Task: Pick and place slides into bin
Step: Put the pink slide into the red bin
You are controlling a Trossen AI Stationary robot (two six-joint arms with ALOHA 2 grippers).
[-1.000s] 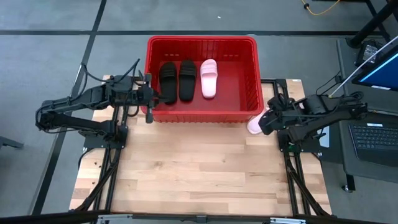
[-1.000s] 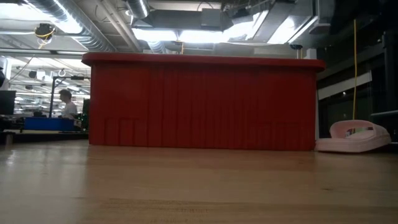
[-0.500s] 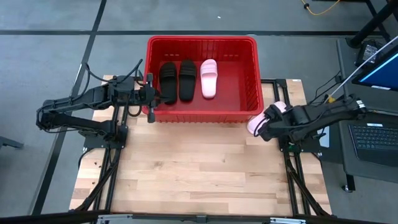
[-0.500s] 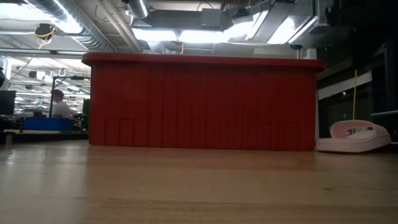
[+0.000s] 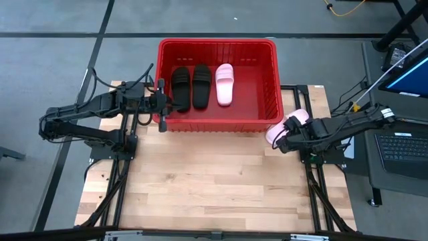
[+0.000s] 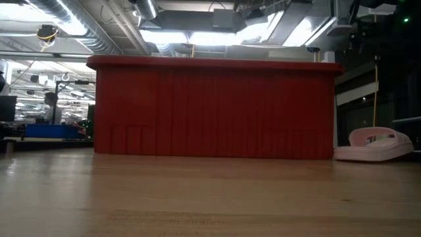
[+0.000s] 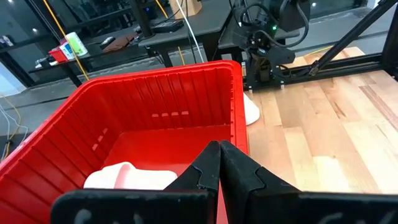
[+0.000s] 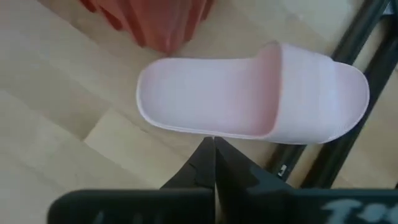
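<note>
Slides are the things to move, and the right gripper (image 5: 279,139) is beside the last one, with its two fingers (image 8: 211,163) pressed together and nothing between them. It hangs over the wooden counter (image 5: 214,181), and its tip is just next to the long side of the loose pink slide (image 5: 286,127). This slide lies on the counter, close to the right front corner of the red bin (image 5: 218,126), outside it. In the low view it lies flat on the wood, right of the bin wall.

The left gripper (image 5: 162,104) is also fully closed and holds nothing. It sits at the left wall of the bin, at its rim.

Inside the bin lie two black slides (image 5: 191,87) side by side, and one pink slide (image 5: 224,84) right of them.
</note>
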